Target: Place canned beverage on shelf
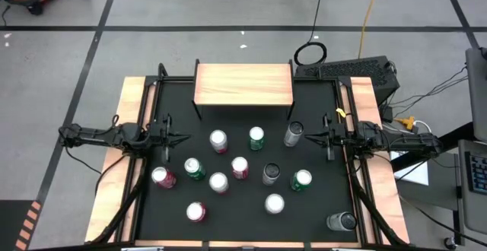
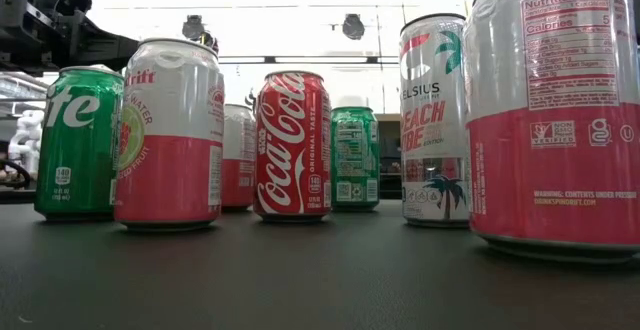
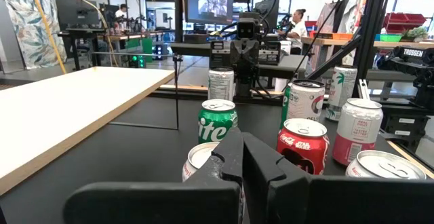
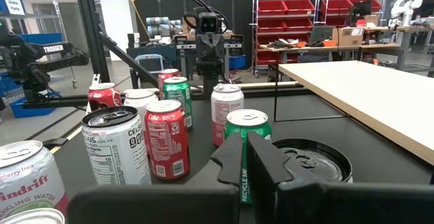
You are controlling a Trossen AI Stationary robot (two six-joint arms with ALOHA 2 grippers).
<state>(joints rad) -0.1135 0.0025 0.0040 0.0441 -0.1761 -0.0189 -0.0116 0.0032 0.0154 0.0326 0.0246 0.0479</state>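
Several beverage cans stand upright on the black mat (image 1: 175, 228), among them a red can (image 1: 240, 167), a green one (image 1: 256, 137) and a pink-and-white one (image 1: 218, 140). The shelf (image 1: 243, 84), a light-wood board on thin black legs, stands at the far edge with nothing on it. My left gripper (image 1: 183, 138) rests shut at the mat's left side, pointing level toward the cans. My right gripper (image 1: 308, 136) rests shut at the right side, facing it, beside a dark-topped can (image 1: 293, 133). Neither touches a can. The wrist views show the shut fingers (image 3: 242, 159) (image 4: 244, 163).
A silver can (image 1: 342, 220) stands upright at the mat's near right corner. Wooden side strips (image 1: 114, 182) border the mat left and right. Cans crowd the mat's middle and near half; a bare band of mat lies between them and the shelf's legs (image 3: 178, 91).
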